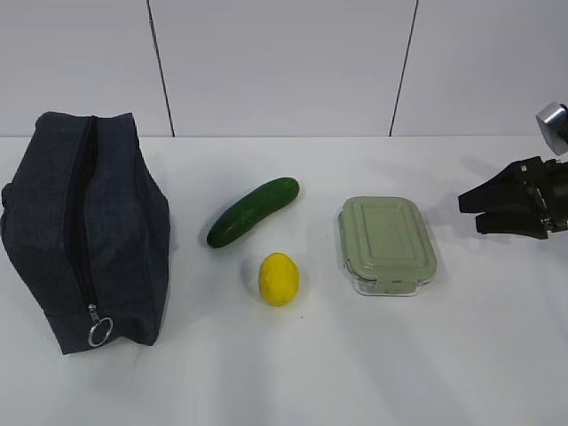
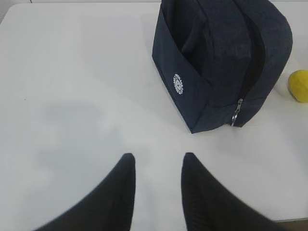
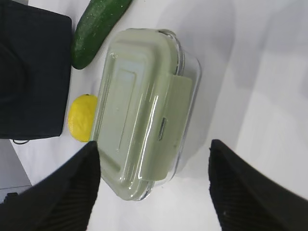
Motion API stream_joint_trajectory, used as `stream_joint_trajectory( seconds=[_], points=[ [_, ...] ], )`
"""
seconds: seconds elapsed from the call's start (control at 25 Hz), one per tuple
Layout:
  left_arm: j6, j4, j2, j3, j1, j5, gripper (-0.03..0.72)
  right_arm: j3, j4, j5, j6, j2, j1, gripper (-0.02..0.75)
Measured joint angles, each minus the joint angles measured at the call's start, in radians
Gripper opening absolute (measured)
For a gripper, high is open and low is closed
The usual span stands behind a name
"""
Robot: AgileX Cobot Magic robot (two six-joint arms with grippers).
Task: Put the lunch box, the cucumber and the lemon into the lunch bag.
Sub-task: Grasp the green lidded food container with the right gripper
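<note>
I am holding my right tool point(image 3: 154, 187) with its fingers spread wide and nothing between them, and the lunch box point(image 3: 144, 110) is sitting just ahead of it on the tabletop point(image 1: 355, 373), sage lid clipped on, one end lined up with the gap. My left tool point(image 2: 158, 185) is hovering with its fingers parted more narrowly, also empty; the lunch bag point(image 2: 219, 62) is lying ahead of it and a little to its right — not touching it.

Past the lunch box from my right tool, the lemon point(image 3: 83, 118) is resting just beside the box's far end, and the cucumber point(image 3: 96, 29) is lying apart from both, angled toward the bag.

I am judging the risks from here. The bag's zipper looks open along the top, its ring pull point(image 1: 100, 331) hanging at the near end, so anything I carry over now would have somewhere to go. The box is wide and its clear walls are smooth — if I am closing off-centre it could twist or slide out. Pushing forward while reaching could also nudge the box into the lemon, and the lemon would roll. The cucumber's curve may let it pivot in a pinch.
</note>
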Motion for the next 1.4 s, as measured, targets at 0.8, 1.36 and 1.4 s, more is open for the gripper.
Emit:
stream_joint_trajectory(
  seconds=[0.8, 1.36, 1.4],
  points=[
    [0.000, 0.000, 0.000, 0.000, 0.000, 0.000, 0.239, -0.039, 0.077, -0.004, 0.051, 0.119, 0.055, 0.534],
    [0.000, 0.000, 0.000, 0.000, 0.000, 0.000, 0.239, -0.053, 0.094, -0.004, 0.087, 0.134, 0.089, 0.534],
    [0.000, 0.000, 0.000, 0.000, 0.000, 0.000, 0.239, -0.055, 0.092, -0.004, 0.087, 0.139, 0.097, 0.534]
  ],
)
